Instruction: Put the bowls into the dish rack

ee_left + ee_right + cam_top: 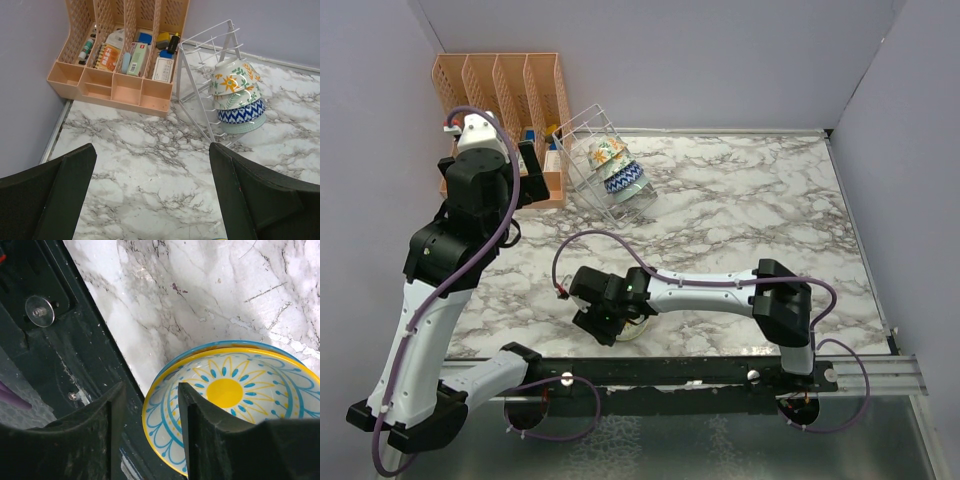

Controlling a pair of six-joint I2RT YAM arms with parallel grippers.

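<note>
Jaws of your right gripper (152,396) stand part open astride the rim of the sun bowl (235,390), one finger inside, one outside. The bowl sits at the table (200,290) near edge. That arm reaches low and leftward. Your left gripper (152,150) hangs high, jaws spread wide, empty. Other bowls (237,95) lean stacked in the rack (200,65).
</note>
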